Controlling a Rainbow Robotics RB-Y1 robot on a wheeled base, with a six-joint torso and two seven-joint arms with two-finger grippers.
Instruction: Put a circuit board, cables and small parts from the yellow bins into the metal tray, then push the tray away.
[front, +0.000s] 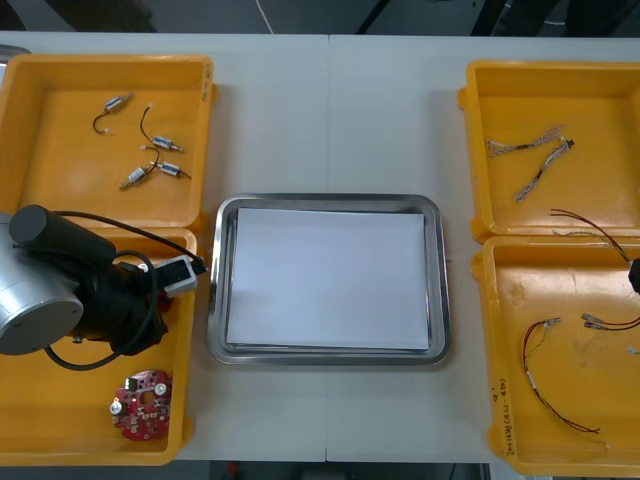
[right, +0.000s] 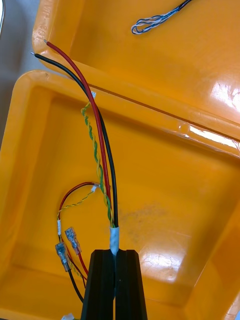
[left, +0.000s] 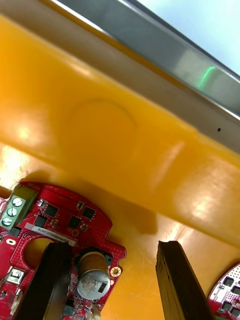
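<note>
- Centrally, the metal tray (front: 222, 290) sits on the light table (front: 330, 120), holding only white paper.
- At 8 o'clock from the tray, the left arm (front: 60, 290) reaches into the near-left yellow bin (front: 50, 440).
- The left gripper (left: 112, 250) is released, its fingers standing apart above a round red circuit board (left: 65, 220). One finger is in front of that board and the other is over bare bin floor. The edge of a second circuit board (left: 227, 290) shows beside the other finger.
- From the front, one red board (front: 142, 403) lies at 6 o'clock from the arm. Which of the two it is cannot be told.
- At 4 o'clock from the tray, over the near-right yellow bin (front: 510, 420), the right gripper (right: 115, 252) is clenched on the taped end of a cable bundle (right: 102, 150). The bundle is made of red, black and twisted green-yellow wires, and its free ends reach over the wall of the far-right yellow bin (front: 500, 100).
- A loose cable with clear connectors (right: 67, 247) lies on the bin floor just beside the fingers.
- Twisted blue and white cables (front: 530, 165) rest in the far-right bin at 2 o'clock.
- Small metal parts (front: 150, 165) with black leads lie in the far-left yellow bin (front: 40, 120) at 10 o'clock.
</note>
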